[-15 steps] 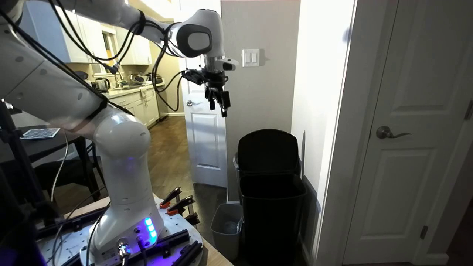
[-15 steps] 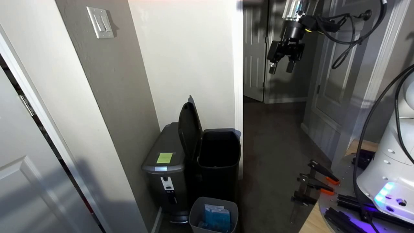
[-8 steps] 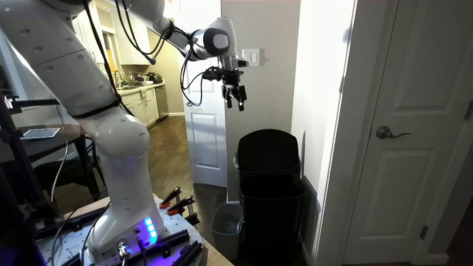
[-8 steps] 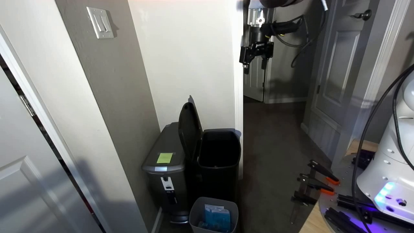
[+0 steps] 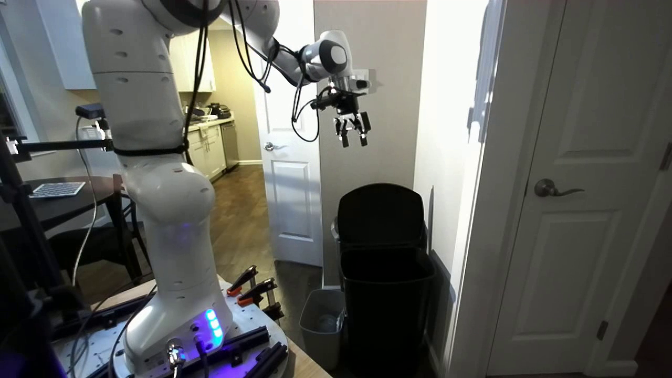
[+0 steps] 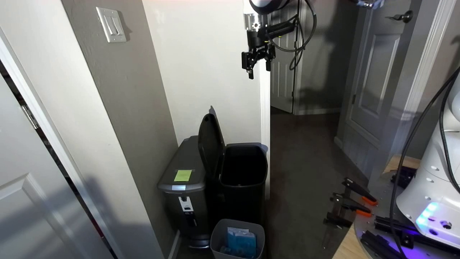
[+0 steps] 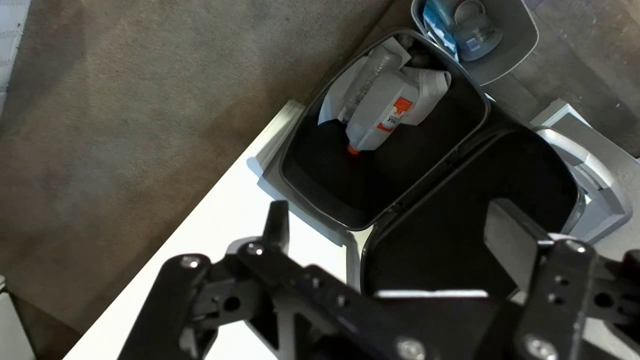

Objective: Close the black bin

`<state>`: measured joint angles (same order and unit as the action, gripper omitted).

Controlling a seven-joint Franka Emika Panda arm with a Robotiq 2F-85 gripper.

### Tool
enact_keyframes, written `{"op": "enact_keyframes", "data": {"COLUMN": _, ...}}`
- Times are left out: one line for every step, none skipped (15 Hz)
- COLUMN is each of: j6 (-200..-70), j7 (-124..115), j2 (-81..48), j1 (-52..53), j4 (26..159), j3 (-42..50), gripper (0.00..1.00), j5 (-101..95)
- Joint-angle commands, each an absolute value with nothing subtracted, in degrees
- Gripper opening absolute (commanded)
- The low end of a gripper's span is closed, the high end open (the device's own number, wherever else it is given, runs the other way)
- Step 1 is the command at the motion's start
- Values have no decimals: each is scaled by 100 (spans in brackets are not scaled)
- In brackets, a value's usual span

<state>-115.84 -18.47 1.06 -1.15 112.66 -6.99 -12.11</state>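
Note:
The black bin [image 5: 386,320] stands open on the floor by the wall. It also shows in an exterior view [image 6: 242,201] and in the wrist view [image 7: 460,120], with a white carton [image 7: 382,112] and papers inside. Its lid [image 5: 380,215] stands up on its hinge and leans back a little, also seen edge-on in an exterior view [image 6: 210,144]. My gripper [image 5: 354,139] is open and empty, high above the bin, touching nothing; it also shows in an exterior view [image 6: 259,72]. In the wrist view, the lid's dark inner face [image 7: 435,235] shows between the gripper's [image 7: 390,210] spread fingers.
A closed dark grey bin [image 6: 187,154] with a green sticker [image 6: 183,175] stands behind the raised lid. A small grey wastebasket [image 5: 321,344] stands beside the black bin. Walls with a light switch [image 6: 111,25] rise close by. Clamps [image 5: 257,289] stick out from the robot's table.
My arm has swung the gripper across towards the bin, rightward in an exterior view and leftward in the opposite picture. The gripper stays open. The bin and its lid have not moved.

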Motion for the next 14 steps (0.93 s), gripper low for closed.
{"op": "enact_keyframes", "data": {"j6": -10855, "j7": -1807, "j2": -729, "j1": 151, "j4": 10033, "j3": -602, "gripper": 100, "j5": -1239}}
{"op": "enact_keyframes", "data": {"j6": -10675, "j7": -1788, "j2": -953, "j1": 212, "j4": 9717, "j3": -580, "gripper": 100, "j5": -1219}}
{"op": "enact_keyframes", "data": {"j6": -10532, "j7": -1771, "j2": -1113, "j1": 272, "j4": 9469, "j3": -556, "gripper": 100, "j5": -1209}}
{"op": "enact_keyframes", "data": {"j6": -10395, "j7": -1722, "j2": -1286, "j1": 331, "j4": 9223, "j3": -539, "gripper": 100, "j5": -1170}}
{"op": "enact_keyframes", "data": {"j6": -10215, "j7": -1491, "j2": -1420, "j1": 361, "j4": 9014, "j3": -537, "gripper": 100, "j5": -1025}}
{"op": "enact_keyframes", "data": {"j6": -10592, "j7": -1767, "j2": -1064, "j1": 385, "j4": 9550, "j3": -468, "gripper": 100, "j5": -1148}}
{"op": "enact_keyframes", "data": {"j6": -10480, "j7": -1716, "j2": -1214, "j1": 422, "j4": 9351, "j3": -462, "gripper": 100, "j5": -1125}}
{"op": "enact_keyframes", "data": {"j6": -10425, "j7": -1702, "j2": -1321, "j1": 450, "j4": 9217, "j3": -456, "gripper": 100, "j5": -1121}}
{"op": "enact_keyframes", "data": {"j6": -10395, "j7": -1698, "j2": -1385, "j1": 463, "j4": 9142, "j3": -453, "gripper": 100, "j5": -1119}}
{"op": "enact_keyframes", "data": {"j6": -10385, "j7": -1695, "j2": -1412, "j1": 464, "j4": 9110, "j3": -450, "gripper": 100, "j5": -1118}}
{"op": "enact_keyframes", "data": {"j6": -10380, "j7": -1692, "j2": -1418, "j1": 464, "j4": 9096, "j3": -447, "gripper": 100, "j5": -1118}}
{"op": "enact_keyframes", "data": {"j6": -10375, "j7": -1691, "j2": -1418, "j1": 463, "j4": 9089, "j3": -444, "gripper": 100, "j5": -1118}}
{"op": "enact_keyframes", "data": {"j6": -10373, "j7": -1691, "j2": -1418, "j1": 463, "j4": 9085, "j3": -443, "gripper": 100, "j5": -1118}}
{"op": "enact_keyframes", "data": {"j6": -10372, "j7": -1691, "j2": -1419, "j1": 463, "j4": 9085, "j3": -443, "gripper": 100, "j5": -1118}}
